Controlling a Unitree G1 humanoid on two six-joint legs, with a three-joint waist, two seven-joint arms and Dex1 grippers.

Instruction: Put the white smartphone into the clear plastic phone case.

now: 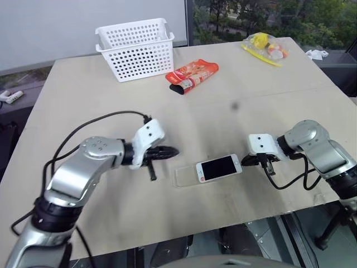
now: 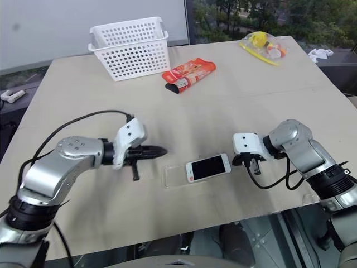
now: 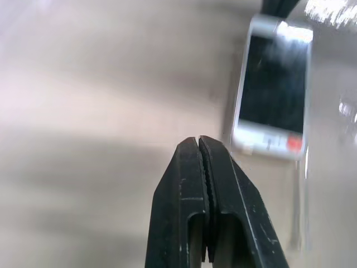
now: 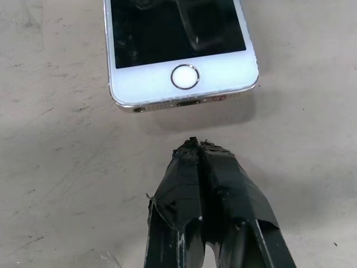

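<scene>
Right wrist view brings the one white smartphone [image 4: 177, 50] close: a round home button below a black screen, and no brand or writing I can read. One clear plastic phone case [image 1: 187, 176] lies flat near the front edge of the tabletop [image 1: 268, 111], and the phone rests tilted with its far end over the case's right part and its button end sticking out onto bare wood.

Toward the back edge stand one white basket [image 1: 135, 49], one red packet [image 1: 192, 76] whose print is too small to read, and one yellow bag [image 1: 264, 47] near the back right corner.

Two arms reach inward. The left gripper [image 1: 172, 151] points right toward the case, fingers together, empty. The right gripper [image 1: 246, 161] points left, its fingers together just beside the phone's button end, apart from it.
</scene>
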